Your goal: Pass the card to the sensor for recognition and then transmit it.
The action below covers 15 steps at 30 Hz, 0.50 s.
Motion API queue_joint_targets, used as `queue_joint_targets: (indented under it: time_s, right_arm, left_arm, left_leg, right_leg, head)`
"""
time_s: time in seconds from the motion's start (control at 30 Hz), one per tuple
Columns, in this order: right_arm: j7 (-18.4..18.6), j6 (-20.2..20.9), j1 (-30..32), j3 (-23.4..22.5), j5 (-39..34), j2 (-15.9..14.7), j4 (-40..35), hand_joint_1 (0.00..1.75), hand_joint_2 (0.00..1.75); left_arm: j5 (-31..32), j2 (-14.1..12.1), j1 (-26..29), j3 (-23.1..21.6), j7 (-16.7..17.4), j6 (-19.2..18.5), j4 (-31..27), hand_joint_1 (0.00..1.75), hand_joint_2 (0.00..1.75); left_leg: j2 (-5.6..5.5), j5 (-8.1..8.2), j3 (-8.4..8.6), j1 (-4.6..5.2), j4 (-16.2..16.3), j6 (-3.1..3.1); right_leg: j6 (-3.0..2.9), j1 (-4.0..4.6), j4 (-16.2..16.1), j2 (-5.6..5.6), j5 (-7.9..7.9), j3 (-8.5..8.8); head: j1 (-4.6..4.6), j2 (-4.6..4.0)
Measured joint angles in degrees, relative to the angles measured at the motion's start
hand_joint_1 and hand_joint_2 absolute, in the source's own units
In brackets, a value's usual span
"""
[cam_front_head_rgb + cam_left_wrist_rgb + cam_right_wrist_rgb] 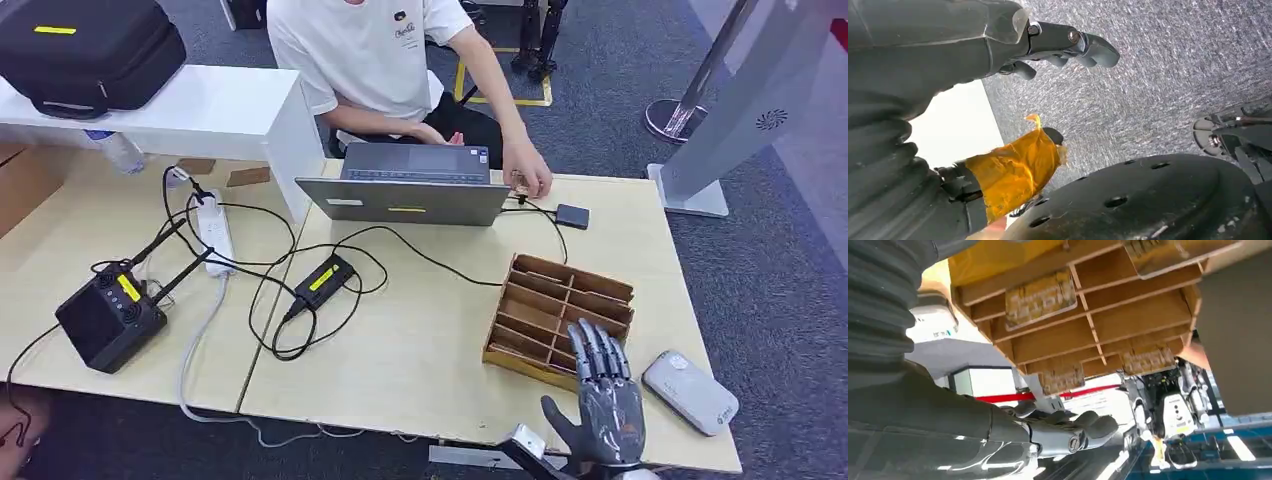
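Note:
A wooden card rack (560, 312) with several slots stands on the table's right part. In the right wrist view the rack (1128, 325) holds patterned cards (1040, 299) in some slots. The white-grey sensor (690, 392) lies right of the rack near the table's front edge, and it shows as the white sensor (933, 322) in the right wrist view. My right hand (600, 400) hovers at the rack's near edge, fingers stretched and apart, holding nothing. My left hand (998, 110) hangs over grey carpet, its orange-taped thumb apart from the fingers, with nothing in it.
A person sits behind an open laptop (410, 185) at the table's far side, one hand by a small black box (572, 216). Cables, a power strip (214, 232), a black adapter (322, 278) and a black radio unit (108, 318) cover the left half.

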<state>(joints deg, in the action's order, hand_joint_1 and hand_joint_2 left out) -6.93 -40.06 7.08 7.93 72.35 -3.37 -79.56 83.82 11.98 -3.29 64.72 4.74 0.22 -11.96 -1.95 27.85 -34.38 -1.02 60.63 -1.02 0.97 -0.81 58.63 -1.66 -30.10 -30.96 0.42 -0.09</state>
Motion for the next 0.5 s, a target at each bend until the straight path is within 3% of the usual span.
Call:
queue_joint_targets:
  time_s: [0.2, 0.5]
  right_arm:
    - [1.62, 0.00, -1.57, -0.26, 0.37, -0.02, 3.98, 0.00, 1.75]
    - [1.22, -0.02, -2.71, -3.13, -0.26, -0.02, 7.43, 0.00, 1.75]
  left_arm:
    - [0.24, -0.02, 0.00, 0.00, 0.04, -0.20, 0.00, 0.00, 1.75]
    - [0.35, -0.09, 0.00, 0.00, 0.22, -0.20, 0.00, 0.00, 1.75]
  left_leg:
    - [0.00, 0.00, 0.00, 0.00, 0.00, 0.00]
    - [0.00, 0.00, 0.00, 0.01, 0.00, 0.01]
  right_leg:
    - [0.00, 0.00, 0.00, 0.00, 0.00, 0.00]
    - [0.00, -0.01, 0.00, 0.00, 0.00, 0.00]
  head:
    - [0.02, 0.00]
    - [0.02, 0.00]
